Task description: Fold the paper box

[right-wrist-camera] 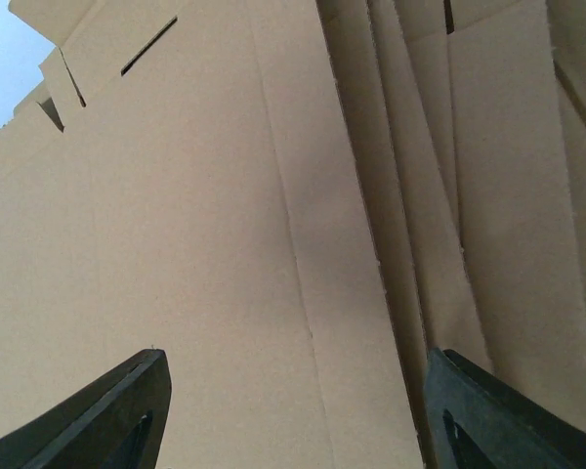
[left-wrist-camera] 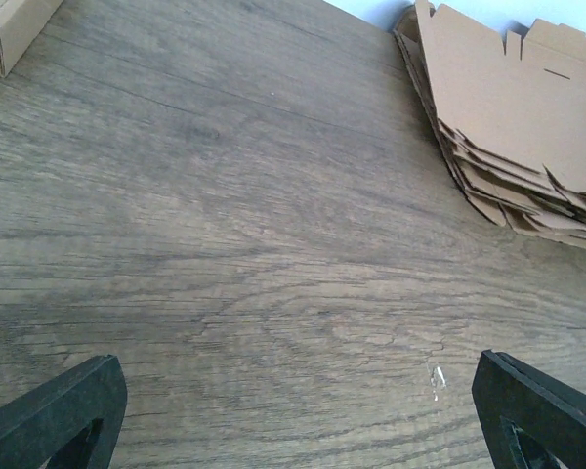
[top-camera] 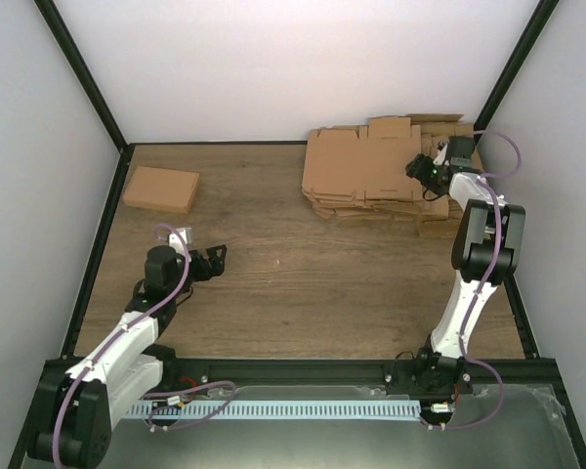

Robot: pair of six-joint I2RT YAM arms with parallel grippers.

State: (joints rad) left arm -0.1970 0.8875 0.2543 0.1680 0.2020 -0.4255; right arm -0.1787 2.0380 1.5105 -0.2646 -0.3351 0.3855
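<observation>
The wood surface carries a pile of flat cardboard blanks. The paper box is that pile's top sheet, lying flat and unfolded. A closed brown carton sits well left of the pile. The right tool hangs over the pile's right part, jaws apart, gripping nothing visible. The left tool, spread wide and empty, is well left of the pile. The sheet looks light, smooth and stiff between creases, so I judge it best pinched at an overhanging edge flap, one layer only
</observation>
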